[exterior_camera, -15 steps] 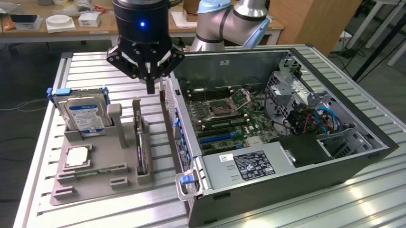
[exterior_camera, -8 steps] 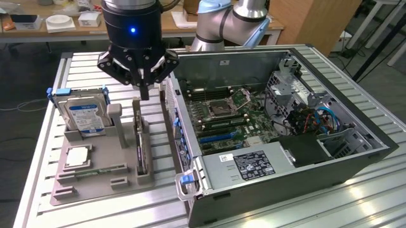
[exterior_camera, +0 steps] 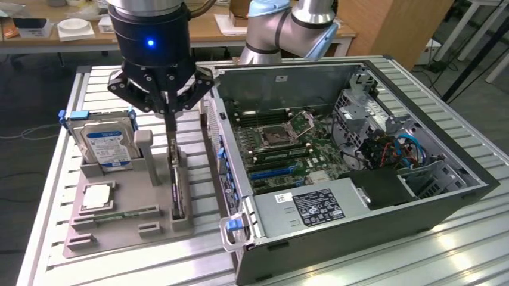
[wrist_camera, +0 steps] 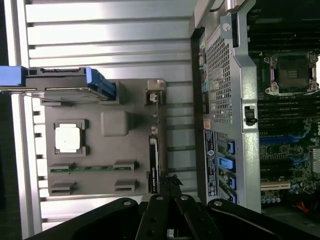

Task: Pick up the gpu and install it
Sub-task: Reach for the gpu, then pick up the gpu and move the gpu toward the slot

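1. Fingers (exterior_camera: 169, 131): you see them pressed together into one narrow blade, hanging straight down over the grey holder (exterior_camera: 119, 232).
2. Gpu (exterior_camera: 176, 196): note the dark card standing on its long edge in the slot on the holder's side nearest the computer case (exterior_camera: 445, 196). The fingertips hang above the card's upper edge at its far end. They do not pinch it.
3. Hard drive (exterior_camera: 107, 146): upright in the holder's far corner, toward the exterior view's left, blue-white label showing.
4. Processor (exterior_camera: 94, 196) and green memory stick (exterior_camera: 119, 215): the first lies flat in its recess, the second stands on its long edge.
5. Computer case: open, just beside the holder on the exterior view's right, with its motherboard (exterior_camera: 278, 143) exposed.
6. Surface (exterior_camera: 47, 179): slatted metal, carrying both holder and case.
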Motion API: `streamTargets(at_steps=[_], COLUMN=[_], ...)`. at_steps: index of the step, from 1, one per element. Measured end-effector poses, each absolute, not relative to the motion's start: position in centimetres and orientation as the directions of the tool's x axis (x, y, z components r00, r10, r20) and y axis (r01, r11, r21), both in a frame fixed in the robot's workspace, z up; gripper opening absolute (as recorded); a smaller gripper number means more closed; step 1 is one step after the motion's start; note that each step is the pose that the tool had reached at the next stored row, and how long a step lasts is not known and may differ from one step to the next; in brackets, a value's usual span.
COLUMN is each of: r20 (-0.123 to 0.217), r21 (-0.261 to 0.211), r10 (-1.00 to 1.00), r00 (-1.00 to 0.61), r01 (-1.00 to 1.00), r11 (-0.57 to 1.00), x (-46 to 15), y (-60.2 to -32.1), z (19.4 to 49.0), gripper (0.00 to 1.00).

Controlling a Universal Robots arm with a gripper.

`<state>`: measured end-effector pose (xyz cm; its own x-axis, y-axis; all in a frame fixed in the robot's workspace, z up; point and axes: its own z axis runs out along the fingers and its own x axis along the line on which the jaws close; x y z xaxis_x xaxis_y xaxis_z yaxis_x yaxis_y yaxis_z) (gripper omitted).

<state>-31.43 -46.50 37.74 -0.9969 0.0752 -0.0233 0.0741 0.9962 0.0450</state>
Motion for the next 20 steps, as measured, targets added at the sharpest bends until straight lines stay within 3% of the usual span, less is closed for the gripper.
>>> streamTargets(at_steps=[17, 20], r20=[-0.023, -0.023], r21=[0.045, 0.045], r10=[0.075, 0.075], r00=[-0.997, -0.997], r01=[0.074, 0.074], r11=[0.996, 0.996], x=[-31.75, -31.75], y=[-46.50, -46.50], z=[37.73, 37.72], gripper=[0.11, 0.17])
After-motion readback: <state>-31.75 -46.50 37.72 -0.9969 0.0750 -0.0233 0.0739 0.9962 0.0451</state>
